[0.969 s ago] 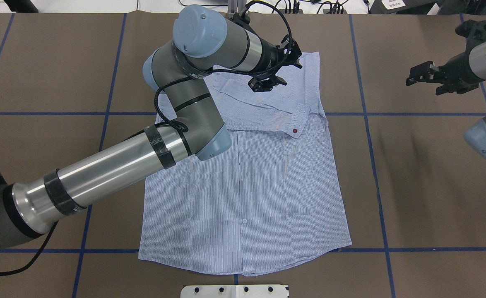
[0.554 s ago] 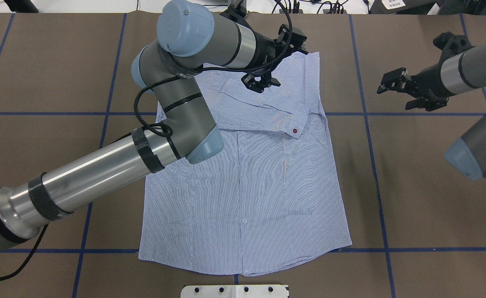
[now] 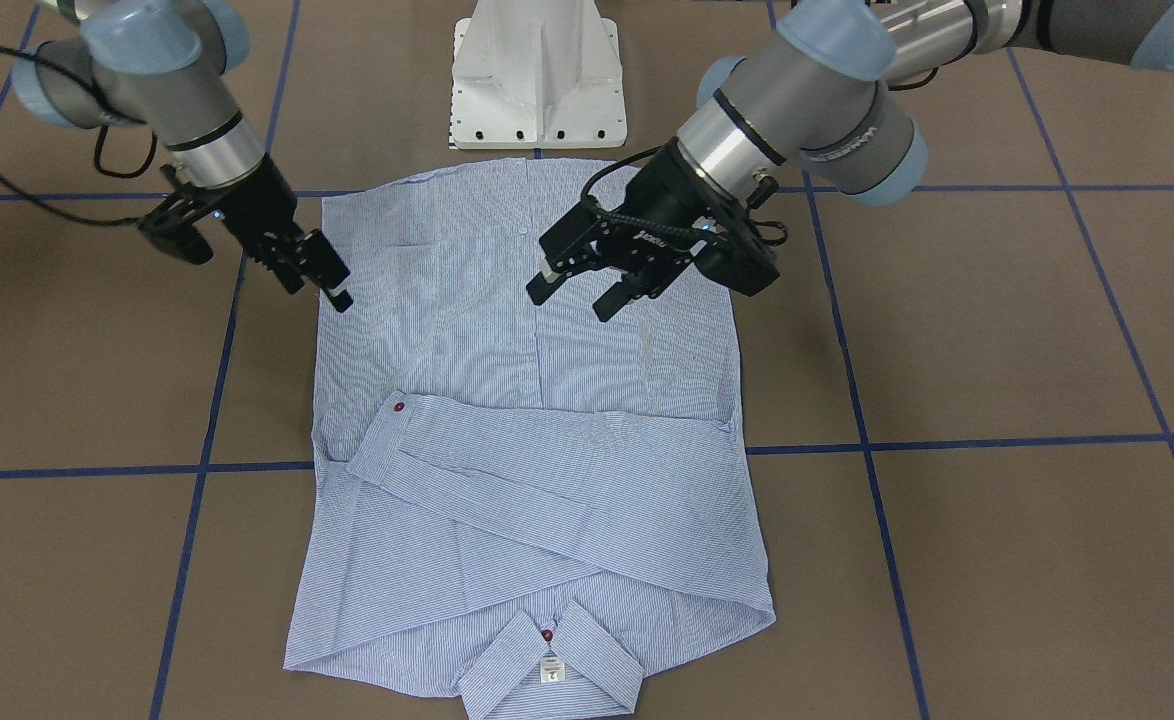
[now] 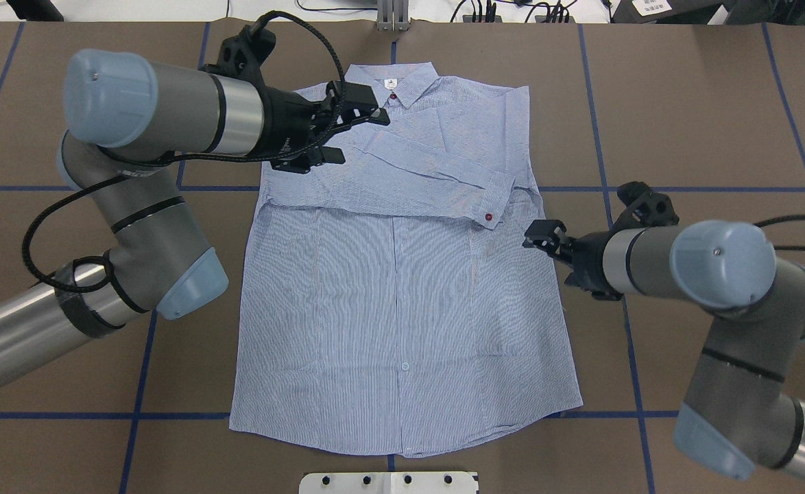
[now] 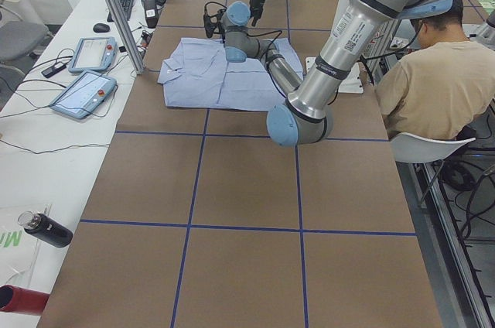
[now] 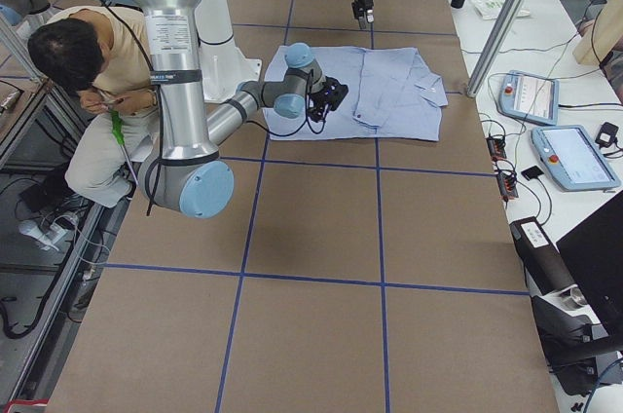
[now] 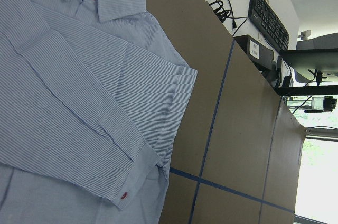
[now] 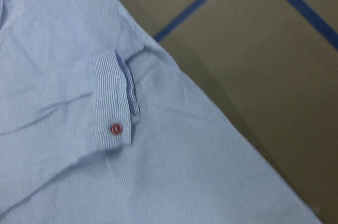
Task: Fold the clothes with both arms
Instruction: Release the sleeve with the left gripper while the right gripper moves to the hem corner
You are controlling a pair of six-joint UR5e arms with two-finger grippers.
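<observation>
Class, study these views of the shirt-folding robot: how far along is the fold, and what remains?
Done: the sleeves lie folded across the shirt chest, red-buttoned cuff on top. In hand: nothing; the left gripper and right gripper hover open at the shirt's two sides. Left: folding the body, which lies at full length.

robotics lab. brown worktable [image 5: 240,181] marked in blue tape squares [image 5: 232,227]; white side bench [image 5: 39,181] with teach pendants [image 5: 83,93], keyboard [image 5: 126,1], mouse [image 5: 101,27], loose cables [image 5: 39,146]; aluminium frame post [image 5: 116,15]; seated person [image 5: 437,84] at the table's edge.
</observation>
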